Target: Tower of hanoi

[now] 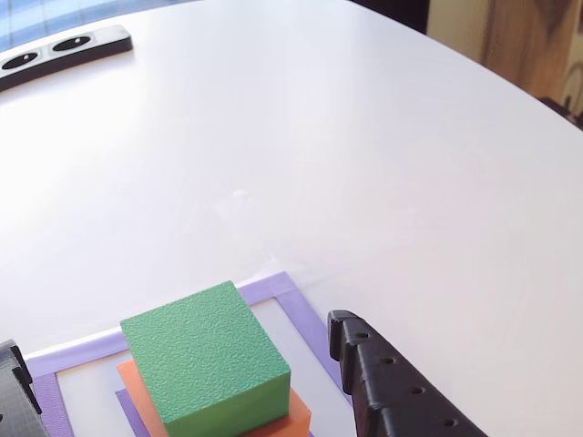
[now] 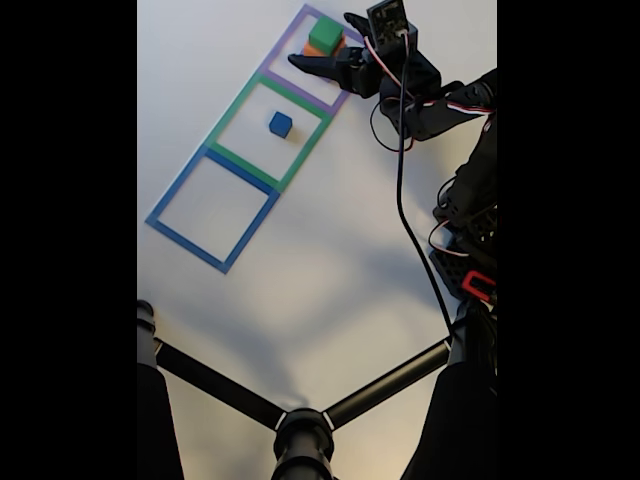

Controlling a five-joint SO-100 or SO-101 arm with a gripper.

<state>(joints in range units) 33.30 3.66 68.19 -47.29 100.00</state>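
White counter [image 2: 330,270] carries three taped square outlines in a row: purple [image 2: 297,40], green [image 2: 240,100] and blue [image 2: 170,200]. Inside the purple outline at the far edge sits a stack, with the green block [image 1: 205,364] on top of the orange block [image 1: 296,421], and a purple block [image 1: 126,405] peeking out underneath. The small blue block [image 2: 281,124] rests alone in the green outline. The hand [image 1: 182,350] is spread wide, one finger [image 1: 392,387] on each side of the stack, not touching it
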